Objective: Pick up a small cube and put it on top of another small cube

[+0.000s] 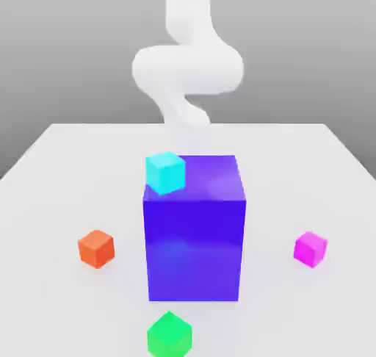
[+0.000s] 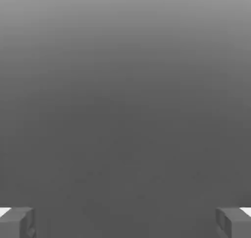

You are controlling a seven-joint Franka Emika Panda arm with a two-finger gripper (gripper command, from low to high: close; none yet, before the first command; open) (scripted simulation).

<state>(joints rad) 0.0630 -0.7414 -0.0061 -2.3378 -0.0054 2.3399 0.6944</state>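
Observation:
The small magenta-pink cube (image 1: 311, 248) sits on the white table (image 1: 66, 172) at the exterior view's right, beside the big blue-violet cube (image 1: 195, 231). A small cyan cube (image 1: 165, 172) rests on the big cube's top, near its left front corner. My white arm (image 1: 187, 65) rises behind the big cube, far from the magenta cube. In the hand view my gripper (image 2: 125, 222) is open: its grey fingertips (image 2: 17, 221) stand far apart with nothing between them, against plain grey background.
A small orange cube (image 1: 96, 247) lies at the exterior view's left of the big cube. A small green cube (image 1: 170, 335) lies in front of it, near the table's front edge.

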